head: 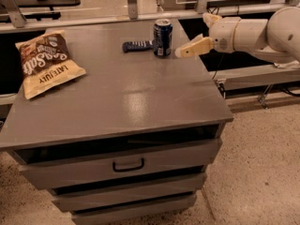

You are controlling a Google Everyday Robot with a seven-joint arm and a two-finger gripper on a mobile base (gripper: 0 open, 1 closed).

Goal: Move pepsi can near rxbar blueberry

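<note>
Broadly, we see a wide grey metal counter (pixel 140 102) with drawers below. On it, by the far left corner, lies a large tan and brown chip bag (pixel 47 62). Our white arm's gripper (pixel 199 34) hovers over the counter's right edge near the far right corner, its tan fingers (pixel 190 49) spread wide, holding nothing. Just left of it, apart, the dark blue pepsi can (pixel 162 37) stands upright near the far edge. The flat dark blue rxbar blueberry (pixel 137 46) lies right beside the can's left side.
</note>
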